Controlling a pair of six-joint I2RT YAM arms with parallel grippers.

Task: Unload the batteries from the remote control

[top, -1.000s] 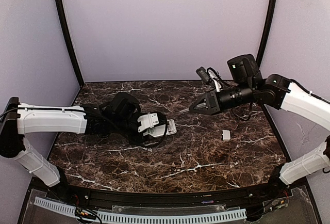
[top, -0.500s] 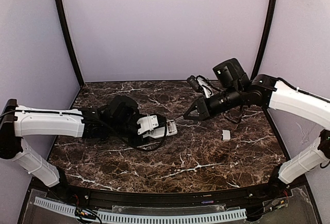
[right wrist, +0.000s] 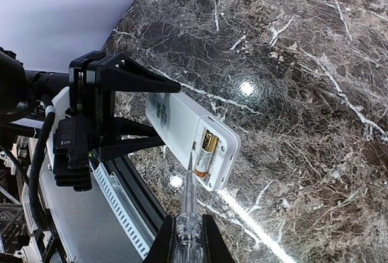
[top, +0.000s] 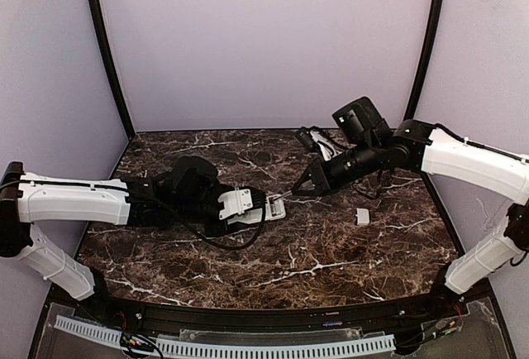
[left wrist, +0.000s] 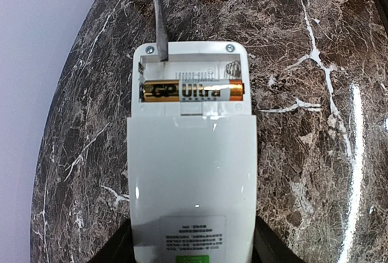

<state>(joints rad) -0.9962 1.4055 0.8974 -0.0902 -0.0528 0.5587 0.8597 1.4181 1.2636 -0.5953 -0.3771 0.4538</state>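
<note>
Slim white plastic remote control (left wrist: 191, 172), back up, one gold-and-black cylindrical battery (left wrist: 193, 89) in its open bay, sits pinched in the left gripper (top: 252, 207), well left of the small white squarish plastic piece (top: 362, 216); right gripper (right wrist: 189, 240) clamps a thin clear-handled screwdriver (right wrist: 189, 199), tip in the bay

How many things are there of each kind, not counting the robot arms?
remote control: 1
battery: 1 (one slot in the open remote looks empty)
screwdriver: 1
small white plastic piece: 1
Total: 4
</note>
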